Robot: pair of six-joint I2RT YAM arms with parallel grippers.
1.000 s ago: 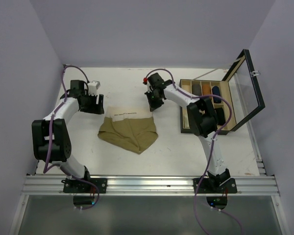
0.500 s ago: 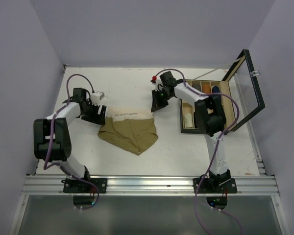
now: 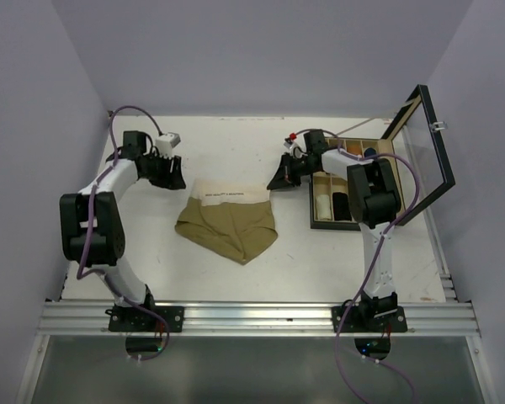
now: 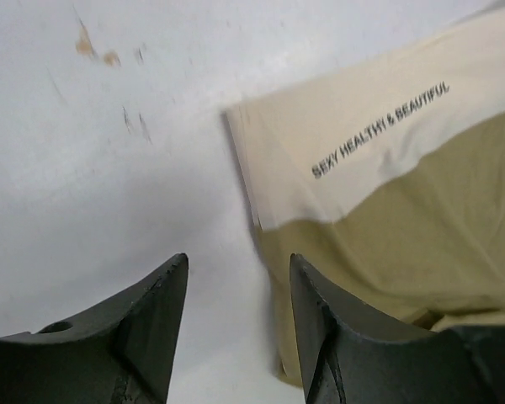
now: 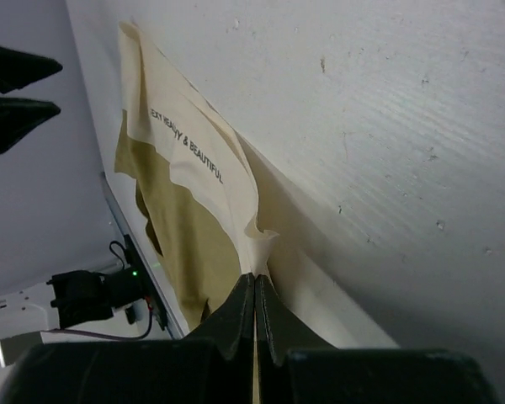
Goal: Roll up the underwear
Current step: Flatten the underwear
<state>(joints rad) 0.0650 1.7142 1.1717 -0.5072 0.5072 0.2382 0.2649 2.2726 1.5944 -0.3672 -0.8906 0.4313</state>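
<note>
- Underwear [image 3: 227, 225]: at centre of table [image 3: 227, 143], cream waistband [image 3: 231, 194] on far edge, running left to right.
- Right gripper [image 5: 254, 282]: pressed together, pinching waistband's right corner.
- Left gripper [image 4: 236, 269]: spread, just beside other corner.

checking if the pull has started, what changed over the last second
The right tool swung right toward the box. It is shut on the right corner of the cream waistband, and the olive-tan underwear slid a little right with it. The left tool dipped toward the left corner, then drew back; it is open and holds nothing. The box stayed put, lid open.
</note>
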